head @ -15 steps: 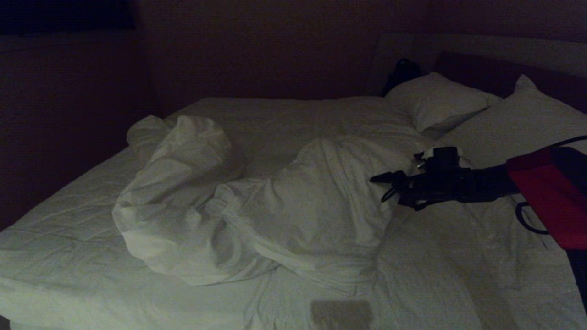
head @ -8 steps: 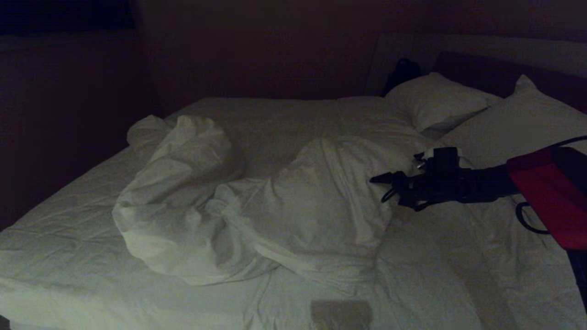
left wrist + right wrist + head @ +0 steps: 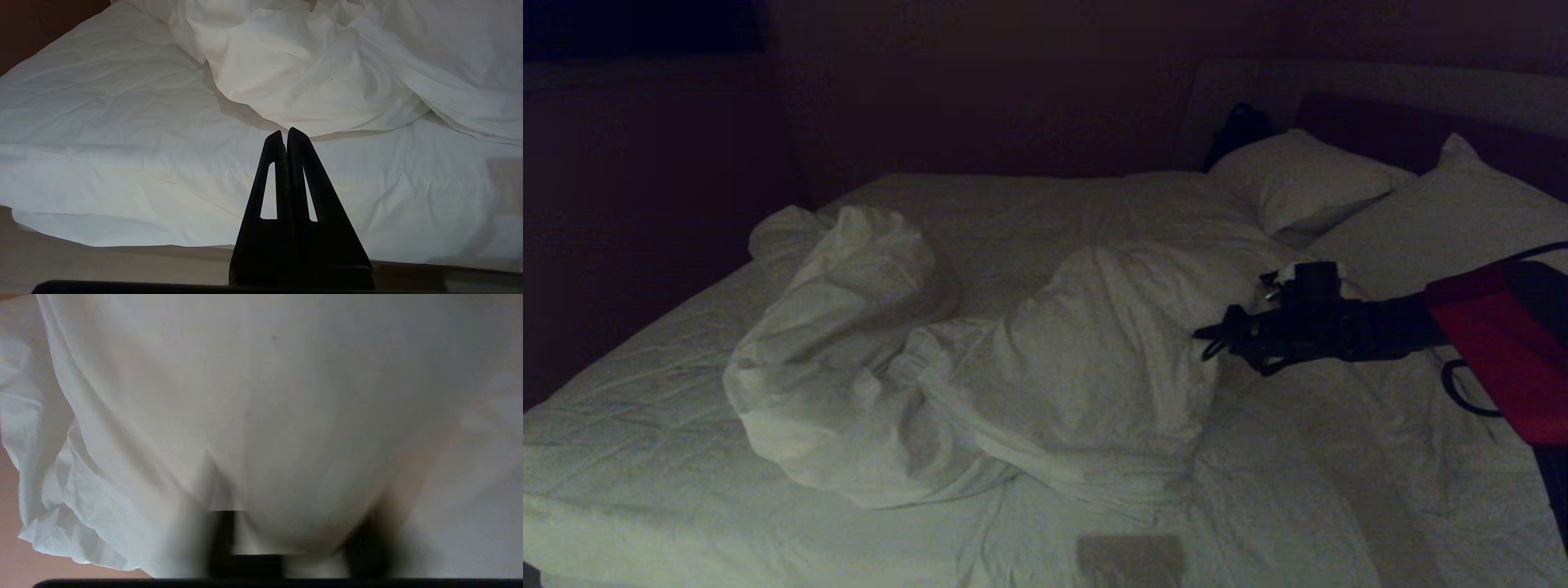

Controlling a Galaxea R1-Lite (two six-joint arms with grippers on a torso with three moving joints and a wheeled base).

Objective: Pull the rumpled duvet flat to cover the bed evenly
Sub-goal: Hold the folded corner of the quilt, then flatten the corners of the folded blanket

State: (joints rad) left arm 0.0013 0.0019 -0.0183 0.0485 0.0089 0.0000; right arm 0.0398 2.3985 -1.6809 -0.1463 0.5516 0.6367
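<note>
Premises: a bedroom, dimly lit. Evidence: a wide bed (image 3: pixel 645 425) with a white-sheeted mattress fills the head view. Two white pillows (image 3: pixel 1298 180) lie at its far right corner, against a dark headboard (image 3: pixel 1380 131). A rumpled white duvet (image 3: pixel 980 367) is heaped mid-mattress. Dark walls (image 3: pixel 972 98) close in beyond the bed's far edge.
</note>
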